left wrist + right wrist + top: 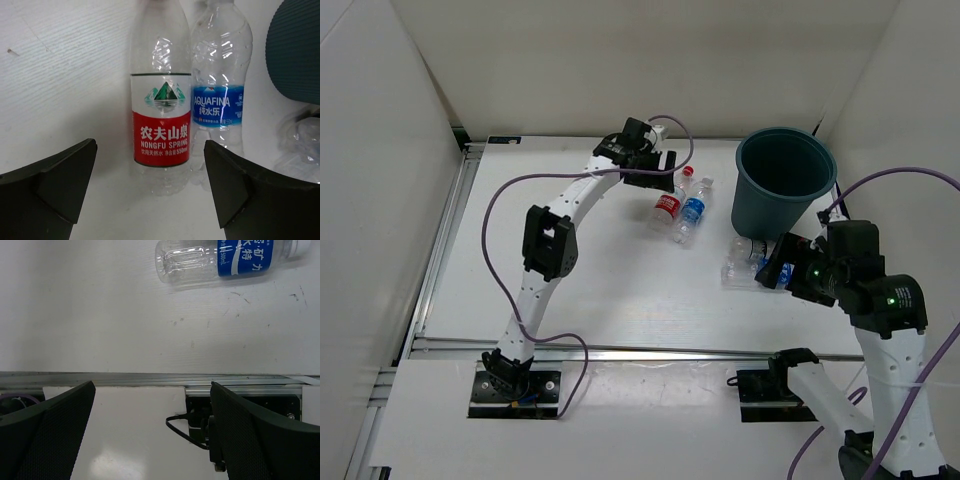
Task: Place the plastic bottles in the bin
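One red-label bottle (161,125) beside blue-label bottle (218,107), lettering (162,134) legible only from left wrist

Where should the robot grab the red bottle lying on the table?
Around its labelled middle, coming down from above. The red-label bottle lies flat, and its straight round body there looks narrow enough to fit between the fingers of the open left gripper. The blue-label bottle lies tight alongside, so one finger may nudge it.

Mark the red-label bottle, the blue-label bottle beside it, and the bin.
red-label bottle (161,132): left wrist view, on its label.
blue-label bottle (218,106): left wrist view, on its label.
bin (772,212): top external view, on its outer wall.
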Tool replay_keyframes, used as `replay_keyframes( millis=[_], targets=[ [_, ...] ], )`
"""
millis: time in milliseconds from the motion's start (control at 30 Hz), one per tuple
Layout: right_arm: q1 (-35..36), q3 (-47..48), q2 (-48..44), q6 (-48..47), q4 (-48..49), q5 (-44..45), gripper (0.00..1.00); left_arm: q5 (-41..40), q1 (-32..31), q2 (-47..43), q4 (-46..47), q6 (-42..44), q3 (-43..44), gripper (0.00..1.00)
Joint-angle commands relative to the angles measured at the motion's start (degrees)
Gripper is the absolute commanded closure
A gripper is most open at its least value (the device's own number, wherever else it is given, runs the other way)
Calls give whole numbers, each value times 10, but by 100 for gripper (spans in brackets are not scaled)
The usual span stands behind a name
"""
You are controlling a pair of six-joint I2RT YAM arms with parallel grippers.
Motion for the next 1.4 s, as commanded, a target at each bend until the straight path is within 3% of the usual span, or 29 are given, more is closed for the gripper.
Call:
replay_keyframes(
  millis=[0, 400, 833, 1367],
  targets=[
    [3, 24, 11, 14, -10, 19, 1, -32, -2, 5, 39, 27, 29, 1],
    [3, 84, 39, 24, -52, 51, 1, -1, -7, 56, 82, -17, 58, 1],
    [3, 95, 56, 24, -68, 67, 1, 38, -35, 73, 104, -22, 33, 1],
    [3, 100, 50, 30, -87, 85, 1, 45, -25, 78, 104, -22, -23, 30]
  ],
)
